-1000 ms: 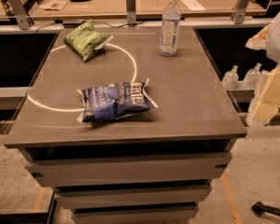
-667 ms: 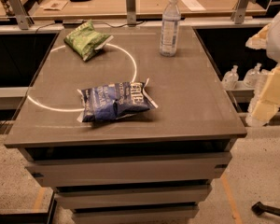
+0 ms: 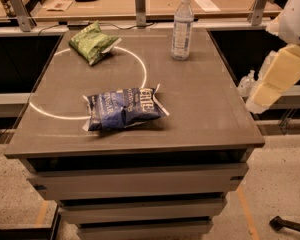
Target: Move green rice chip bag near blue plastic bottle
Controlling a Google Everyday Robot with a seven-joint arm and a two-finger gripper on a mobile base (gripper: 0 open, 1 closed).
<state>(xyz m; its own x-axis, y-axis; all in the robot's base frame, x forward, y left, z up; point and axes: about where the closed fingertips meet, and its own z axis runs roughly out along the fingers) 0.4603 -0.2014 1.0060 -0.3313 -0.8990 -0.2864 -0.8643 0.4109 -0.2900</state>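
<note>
1. green rice chip bag [image 3: 91,43] lies flat at the far left corner of the counter [image 3: 205,109], resting across the line of a white ring [image 3: 142,69] marked on the top.
2. blue plastic bottle [image 3: 182,27] stands upright by the far edge, right of middle, well apart from the green bag.
3. a dark-blue chip bag [image 3: 124,109] lies nearer the front, left of middle.
4. the pincer [image 3: 259,99] hangs off the counter's right side, touching nothing; it is open.

Table [image 3: 210,104] — green bag [image 3: 91,43], blue bag [image 3: 122,109], upright bottle [image 3: 182,28].
</note>
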